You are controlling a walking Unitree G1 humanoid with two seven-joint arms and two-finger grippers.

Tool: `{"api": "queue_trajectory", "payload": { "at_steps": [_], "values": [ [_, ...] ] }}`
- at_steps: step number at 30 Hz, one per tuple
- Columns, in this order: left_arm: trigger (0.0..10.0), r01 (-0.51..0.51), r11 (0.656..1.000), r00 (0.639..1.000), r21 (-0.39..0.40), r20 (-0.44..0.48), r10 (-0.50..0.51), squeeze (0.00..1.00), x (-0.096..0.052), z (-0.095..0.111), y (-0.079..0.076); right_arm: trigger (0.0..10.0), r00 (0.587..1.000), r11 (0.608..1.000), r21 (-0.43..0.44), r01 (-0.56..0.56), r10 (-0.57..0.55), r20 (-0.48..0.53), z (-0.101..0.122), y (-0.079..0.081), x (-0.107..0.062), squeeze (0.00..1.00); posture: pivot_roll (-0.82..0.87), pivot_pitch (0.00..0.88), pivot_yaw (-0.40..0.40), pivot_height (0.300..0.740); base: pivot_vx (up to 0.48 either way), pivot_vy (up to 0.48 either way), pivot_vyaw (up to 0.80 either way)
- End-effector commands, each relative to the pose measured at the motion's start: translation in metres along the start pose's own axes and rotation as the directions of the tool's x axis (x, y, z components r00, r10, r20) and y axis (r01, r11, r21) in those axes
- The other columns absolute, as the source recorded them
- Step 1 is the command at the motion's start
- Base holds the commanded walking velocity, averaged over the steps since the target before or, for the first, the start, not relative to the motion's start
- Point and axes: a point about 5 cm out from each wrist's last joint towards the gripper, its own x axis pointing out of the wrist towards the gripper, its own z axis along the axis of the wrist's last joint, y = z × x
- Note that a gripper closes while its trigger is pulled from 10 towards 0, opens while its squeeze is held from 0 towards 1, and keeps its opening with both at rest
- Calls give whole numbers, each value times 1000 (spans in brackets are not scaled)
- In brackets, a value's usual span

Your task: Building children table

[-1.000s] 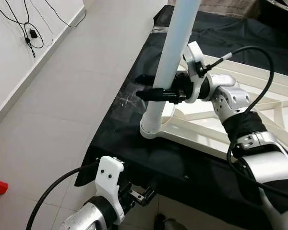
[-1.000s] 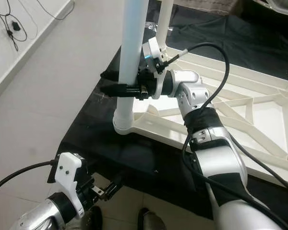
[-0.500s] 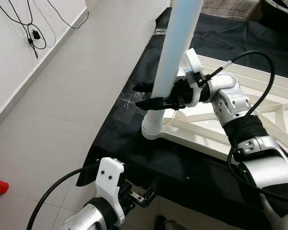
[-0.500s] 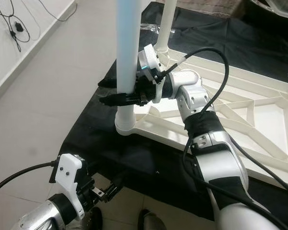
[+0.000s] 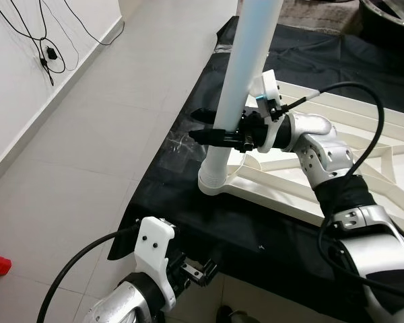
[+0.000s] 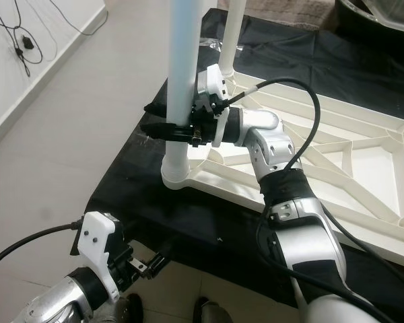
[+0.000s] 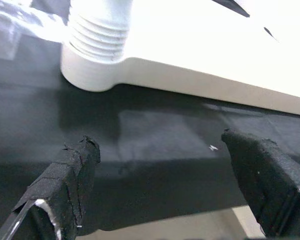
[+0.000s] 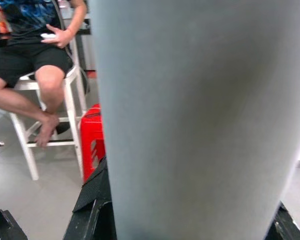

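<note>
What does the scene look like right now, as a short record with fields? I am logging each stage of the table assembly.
workpiece: white table top, lying underside up on a black cloth
near leg: white table leg, upright, foot in the corner socket
far leg: second leg, upright at another corner
right gripper: right gripper, fingers on either side of the near leg above the socket
left gripper: left gripper, open, low beside the cloth's front edge, holding nothing
bystander: a person seated on a white chair
</note>
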Motion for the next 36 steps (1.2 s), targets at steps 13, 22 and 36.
{"api": "queue_trajectory", "payload": {
  "at_steps": [13,22,36],
  "values": [
    [10000,-116,991,993,70,34,114,0,6,6,26,10000,825,827,78,556,-539,-171,-52,9,-15,0,104,245,-48,740,0,0,0],
    [10000,-156,983,987,99,65,150,0,12,14,40,10000,479,487,45,872,-834,-275,-68,18,-21,0,100,231,-44,740,0,0,0],
    [10000,-178,978,982,112,84,169,0,16,16,49,10000,-186,-184,-30,982,-949,-256,-67,45,-10,0,96,225,-48,740,0,0,0]
  ]
}}
